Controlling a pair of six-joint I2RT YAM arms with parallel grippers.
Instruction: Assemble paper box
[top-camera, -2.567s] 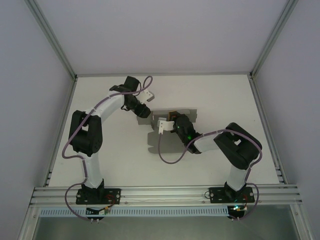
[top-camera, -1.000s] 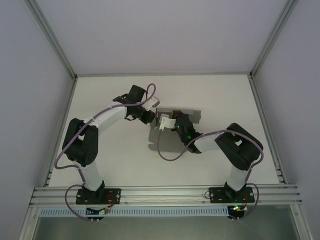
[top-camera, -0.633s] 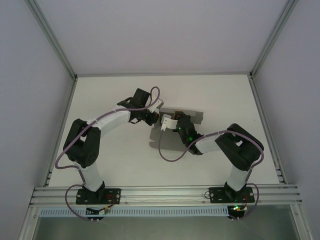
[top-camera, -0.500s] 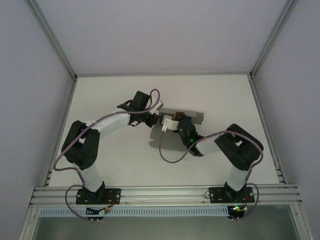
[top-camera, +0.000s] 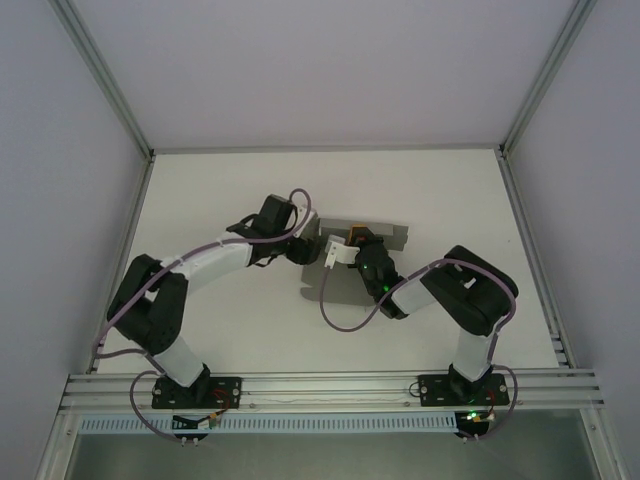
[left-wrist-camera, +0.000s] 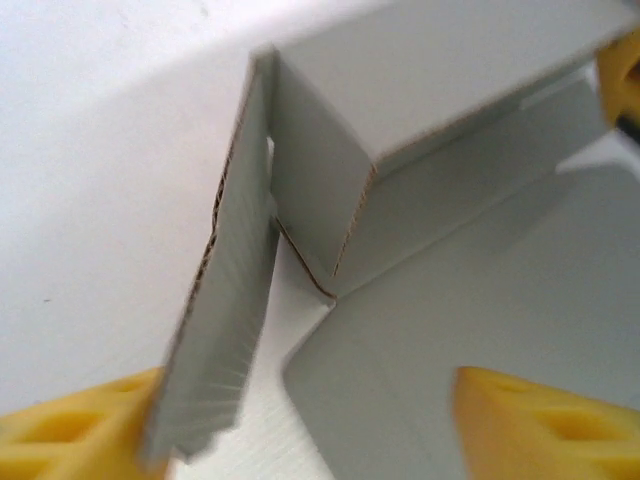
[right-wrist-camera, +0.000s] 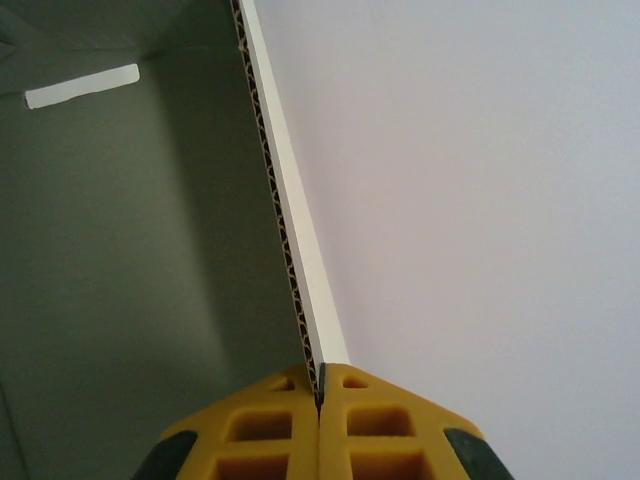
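The box (left-wrist-camera: 430, 70) is matt grey cardboard with smooth faces, and its cut edges show corrugated fluting. The fingers (right-wrist-camera: 270, 440) are yellow moulded plastic with a dull sheen. The table (top-camera: 450, 200) is matt white, and its rails (top-camera: 330, 385) are pale ribbed metal.

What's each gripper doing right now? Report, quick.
Left gripper: open, astride a flap of the paper box.
Right gripper: shut on the paper box's upright edge.

White table (top-camera: 200, 190), pale grey walls (top-camera: 320, 70), aluminium frame rails (top-camera: 330, 385).
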